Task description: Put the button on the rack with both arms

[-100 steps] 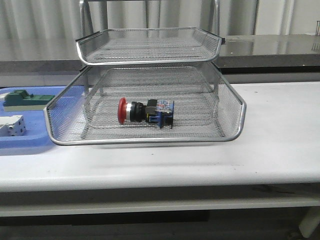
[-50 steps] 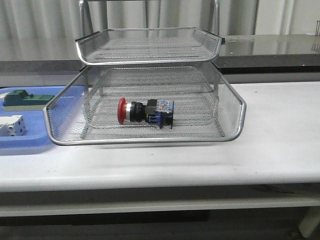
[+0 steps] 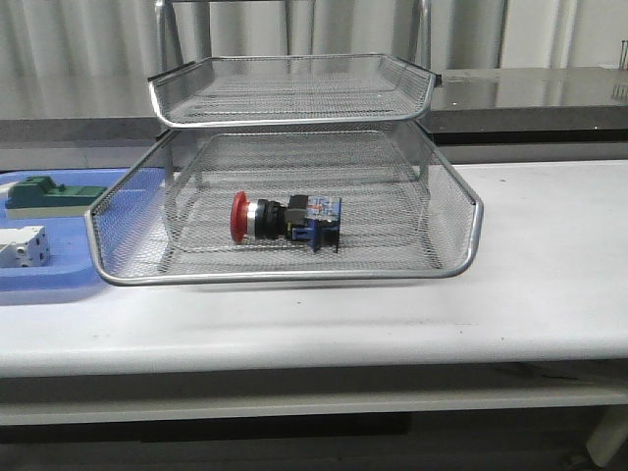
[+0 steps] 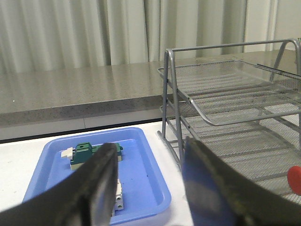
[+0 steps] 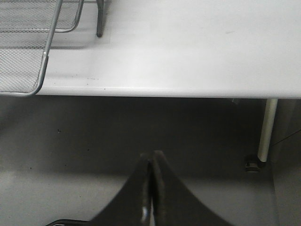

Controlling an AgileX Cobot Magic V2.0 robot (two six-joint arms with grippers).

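The button (image 3: 286, 218), red cap to the left and black-and-blue body to the right, lies on its side in the lower tray of the silver wire-mesh rack (image 3: 461, 270). Its red cap (image 4: 295, 178) peeks in at the edge of the left wrist view, inside the rack (image 4: 207, 117). My left gripper (image 4: 150, 153) is open, empty, held level in front of the table, short of the blue tray beside the rack. My right gripper (image 5: 152, 157) is shut on nothing, held out past the table's front edge, with a corner of the rack (image 5: 40, 70) in view. Neither arm shows in the front view.
A flat blue plastic tray (image 3: 59, 280) sits left of the rack and holds a green block (image 3: 51, 194) and a white block (image 3: 25, 245). In the left wrist view the tray (image 4: 155, 188) and green block (image 4: 84, 150) show. A table leg (image 5: 265, 127) stands at right.
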